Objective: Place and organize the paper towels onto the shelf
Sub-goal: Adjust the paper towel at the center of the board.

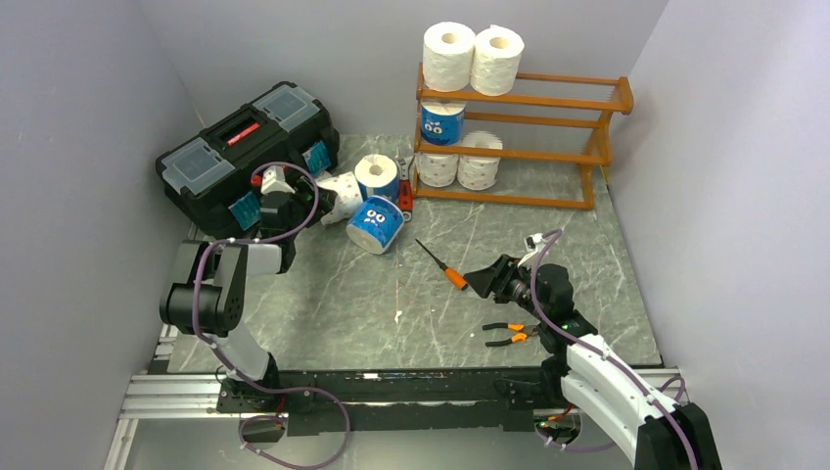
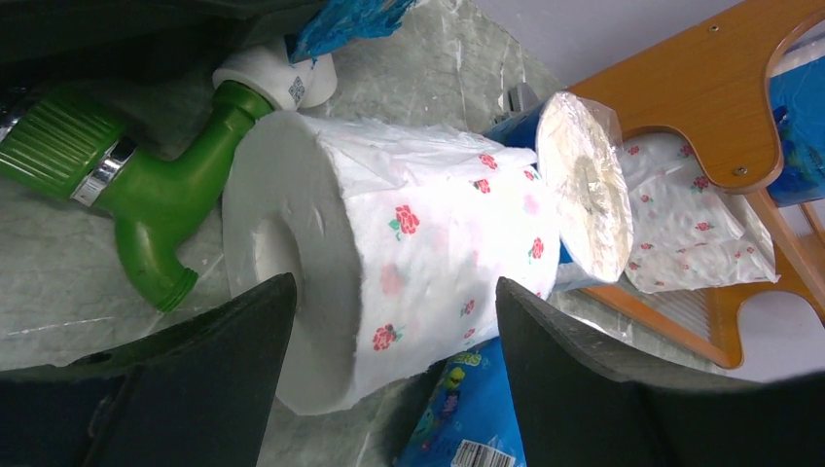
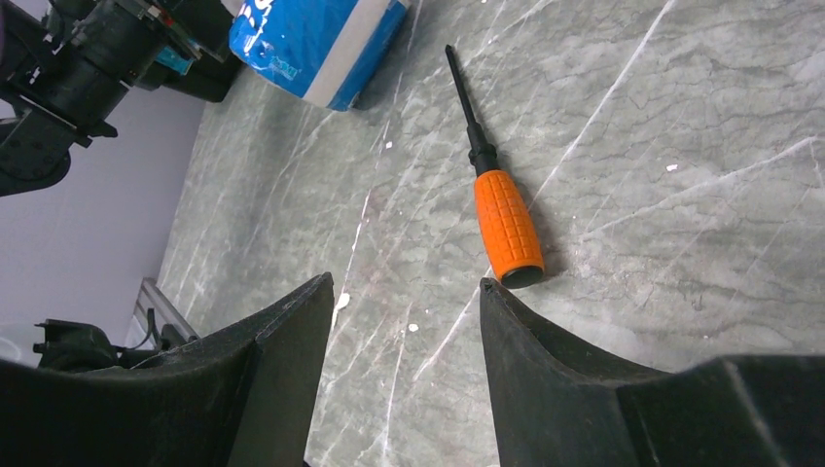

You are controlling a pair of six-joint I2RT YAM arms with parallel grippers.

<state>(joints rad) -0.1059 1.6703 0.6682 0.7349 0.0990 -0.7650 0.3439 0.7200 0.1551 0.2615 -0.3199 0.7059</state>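
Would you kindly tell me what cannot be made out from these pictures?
Green plastic object: left wrist view, cut off by the left edge.
Bottom-tier rolls: top view, partly behind slats of the shelf.
Pliers: top view only, too small for detail.

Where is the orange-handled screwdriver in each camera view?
Top view: the screwdriver lies mid-table, just ahead of the right end effector.
Right wrist view: near the centre of the picture, handle toward the camera.
Left wrist view: not in it.
Shared landmark, top and right wrist views: the blue-wrapped roll lying on its side beyond the screwdriver's tip.
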